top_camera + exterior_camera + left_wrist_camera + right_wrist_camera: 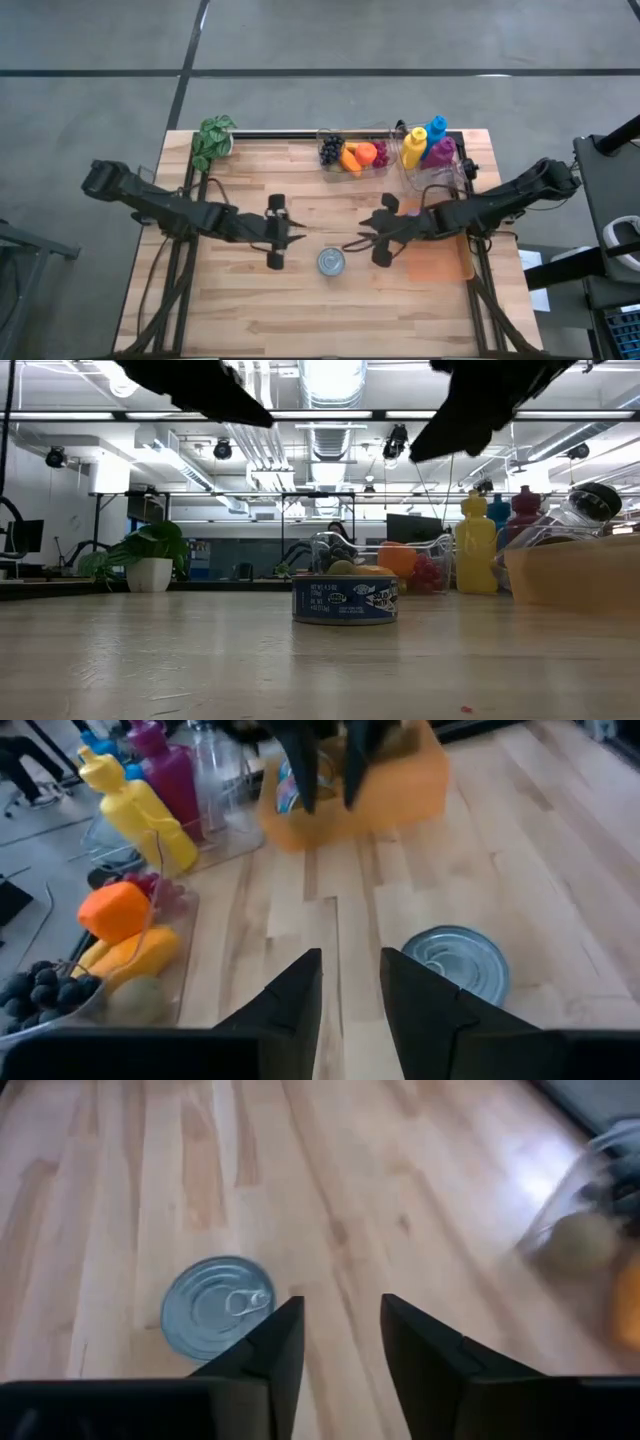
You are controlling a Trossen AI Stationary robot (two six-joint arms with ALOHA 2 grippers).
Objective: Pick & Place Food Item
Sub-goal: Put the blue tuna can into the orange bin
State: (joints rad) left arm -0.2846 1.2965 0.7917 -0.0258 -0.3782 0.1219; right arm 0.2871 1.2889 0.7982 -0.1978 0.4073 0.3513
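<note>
A flat round can with a blue label and a pull-tab lid stands on its base at the table's middle, touched by nothing. My left gripper hovers left of it and a little farther back, open and empty; in its wrist view the can lies right of the finger gap, partly behind the right finger. My right gripper hovers right of the can, facing the left one, also open and empty; its wrist view shows the can off to one side of its fingers.
A clear bin of fruit and a clear bin of coloured bottles stand at the far edge. An orange container sits under the right arm. A potted plant stands at the far left corner. Bare wood lies in front of the can.
</note>
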